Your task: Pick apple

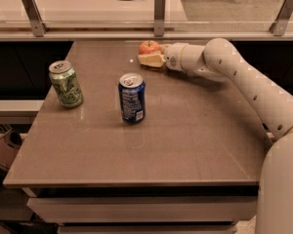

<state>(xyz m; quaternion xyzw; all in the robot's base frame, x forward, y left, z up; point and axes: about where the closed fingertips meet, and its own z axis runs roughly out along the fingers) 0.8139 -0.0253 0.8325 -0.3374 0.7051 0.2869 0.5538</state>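
Observation:
The apple (pixel 149 46) is small, round and red-orange, and it sits on the brown table (pixel 185 130) near the far edge. My gripper (pixel 146 53) reaches in from the right and is right at the apple, with its cream-coloured tip low along the apple's near side. The apple's far side is hidden. My white arm (pixel 244 82) runs from the lower right corner up to the gripper.
A blue drink can (pixel 132 97) stands at the table's middle, in front of the apple. A green drink can (pixel 66 84) stands at the left. A rail with metal posts (pixel 159 9) runs behind the table's far edge.

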